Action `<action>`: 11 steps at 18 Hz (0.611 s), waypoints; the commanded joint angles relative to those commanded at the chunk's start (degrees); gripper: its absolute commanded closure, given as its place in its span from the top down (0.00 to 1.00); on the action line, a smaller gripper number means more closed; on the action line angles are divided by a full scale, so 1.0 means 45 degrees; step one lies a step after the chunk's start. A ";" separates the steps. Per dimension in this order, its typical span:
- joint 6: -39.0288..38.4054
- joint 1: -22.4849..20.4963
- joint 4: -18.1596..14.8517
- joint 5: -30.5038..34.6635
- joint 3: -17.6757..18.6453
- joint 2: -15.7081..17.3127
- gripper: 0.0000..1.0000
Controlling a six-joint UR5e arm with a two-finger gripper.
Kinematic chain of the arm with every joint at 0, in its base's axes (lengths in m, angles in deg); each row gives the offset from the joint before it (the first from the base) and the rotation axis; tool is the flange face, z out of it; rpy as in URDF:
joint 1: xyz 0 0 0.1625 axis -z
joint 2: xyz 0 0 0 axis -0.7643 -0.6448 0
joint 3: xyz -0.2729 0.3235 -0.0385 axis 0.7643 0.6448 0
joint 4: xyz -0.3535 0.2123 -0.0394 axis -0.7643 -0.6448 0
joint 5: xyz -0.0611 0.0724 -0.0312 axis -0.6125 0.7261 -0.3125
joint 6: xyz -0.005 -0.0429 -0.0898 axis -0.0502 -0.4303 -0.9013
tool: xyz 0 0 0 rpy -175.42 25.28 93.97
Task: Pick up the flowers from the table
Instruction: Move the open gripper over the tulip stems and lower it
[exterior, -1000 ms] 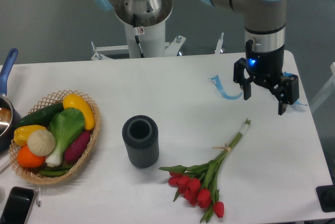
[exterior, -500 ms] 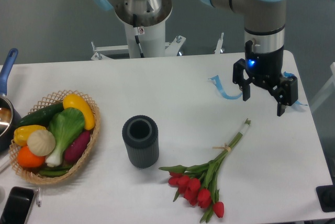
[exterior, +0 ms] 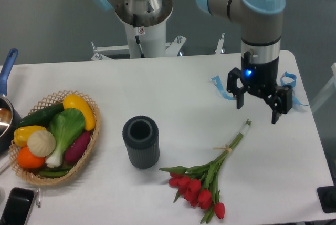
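The flowers [exterior: 206,180] lie on the white table [exterior: 173,88] at the front right: red tulip buds toward the front, green stems tied with pale string running up and right to a tip near the gripper. My gripper [exterior: 256,113] hangs above the table just up and right of the stem ends. Its two black fingers point down, spread apart, with nothing between them.
A dark grey ribbed cylinder vase [exterior: 140,141] stands left of the flowers. A wicker basket [exterior: 84,154] of vegetables sits at the left. A blue ribbon [exterior: 222,89] lies beside the gripper. A pan [exterior: 6,110] and a phone [exterior: 16,206] are at the left edge.
My gripper has moved a little left and down toward the stem ends of the flowers. The flowers have not moved.
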 joint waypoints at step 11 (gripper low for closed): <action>-0.2872 0.0548 0.1289 0.0039 0.0821 -0.1427 1.00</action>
